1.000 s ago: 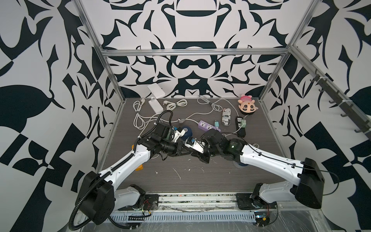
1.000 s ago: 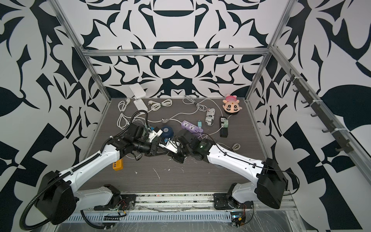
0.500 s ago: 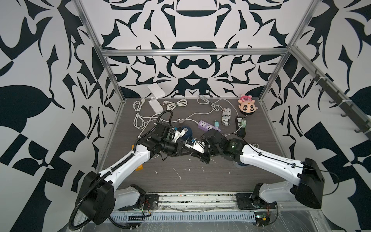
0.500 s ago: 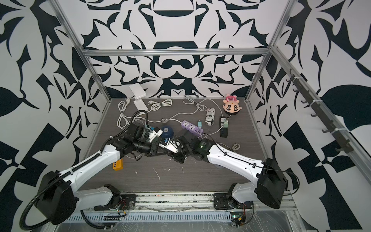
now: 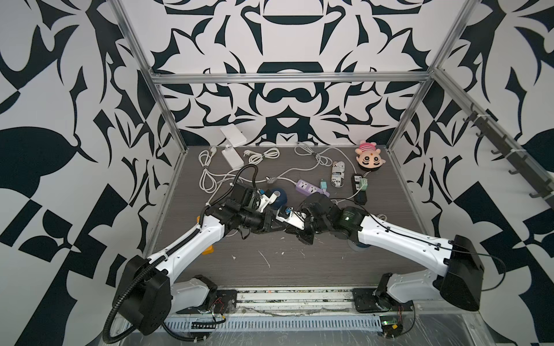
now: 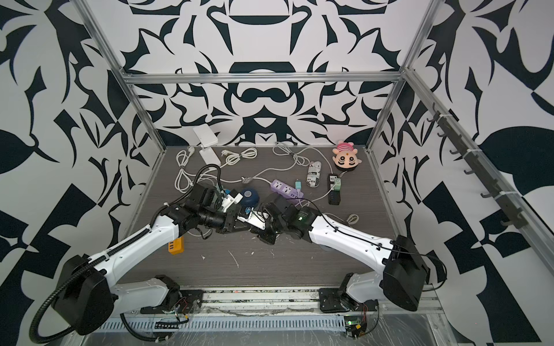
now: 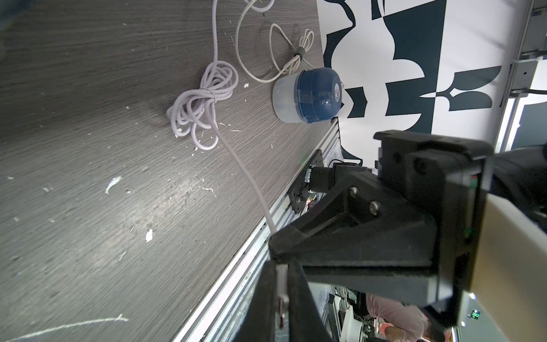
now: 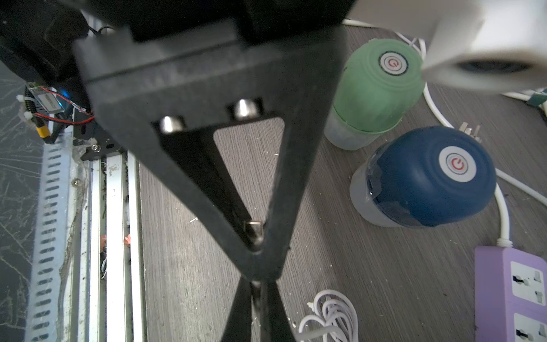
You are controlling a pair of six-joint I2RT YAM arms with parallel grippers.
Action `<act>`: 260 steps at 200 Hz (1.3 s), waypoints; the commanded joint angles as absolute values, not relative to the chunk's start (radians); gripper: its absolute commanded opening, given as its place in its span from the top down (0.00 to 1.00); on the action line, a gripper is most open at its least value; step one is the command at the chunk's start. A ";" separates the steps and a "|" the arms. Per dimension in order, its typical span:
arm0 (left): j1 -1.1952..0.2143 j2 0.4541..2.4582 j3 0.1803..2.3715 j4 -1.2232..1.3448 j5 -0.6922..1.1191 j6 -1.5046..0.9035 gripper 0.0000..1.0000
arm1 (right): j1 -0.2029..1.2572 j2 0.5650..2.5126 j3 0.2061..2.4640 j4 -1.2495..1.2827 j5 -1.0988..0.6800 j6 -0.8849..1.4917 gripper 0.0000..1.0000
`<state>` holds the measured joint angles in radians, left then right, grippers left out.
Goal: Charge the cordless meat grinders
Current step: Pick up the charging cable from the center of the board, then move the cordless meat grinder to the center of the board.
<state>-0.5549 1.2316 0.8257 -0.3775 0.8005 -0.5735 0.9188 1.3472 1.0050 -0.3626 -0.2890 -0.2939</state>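
- Nearest you, one navy grinder (image 7: 307, 99) stands upright on its clear bowl on the right half of the table (image 5: 269, 269). Its long axis is vertical and its grey button faces up. In both top views the right forearm (image 5: 398, 239) covers most of it.
- An orange power strip (image 6: 175, 247) lies at the left front, just beside the left arm (image 6: 135, 242).
- At mid-table your two grippers meet tip to tip. The right gripper (image 8: 257, 285) is clenched on the white cable (image 7: 236, 160) just behind its end. That cable runs up to it from a coil lying on the table.
- The left gripper (image 7: 282, 269) has a finger on either side of the metal plug (image 8: 254, 232). You cannot tell whether they pinch it or stand loose.
- Just beyond, the second navy grinder (image 5: 277, 196) and the mint green grinder (image 8: 381, 88) stand close together. Both are upright, domes and buttons up, long axes vertical.
- Farther back lies the purple power strip (image 5: 311, 189), then the black power strip (image 5: 359, 187) and the pink plush (image 5: 369, 157) at the back right.
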 commanded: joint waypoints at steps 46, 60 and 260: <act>-0.458 1.204 0.849 -0.478 0.609 -0.571 0.21 | 0.921 1.320 0.979 -0.370 -0.190 -0.248 1.00; -0.434 1.215 0.861 -0.499 0.545 -0.570 0.21 | 0.915 1.307 0.953 -0.357 -0.136 -0.187 1.00; -0.527 1.864 1.548 -0.673 0.063 -0.344 0.22 | 0.709 1.286 0.928 -0.418 0.112 0.268 1.00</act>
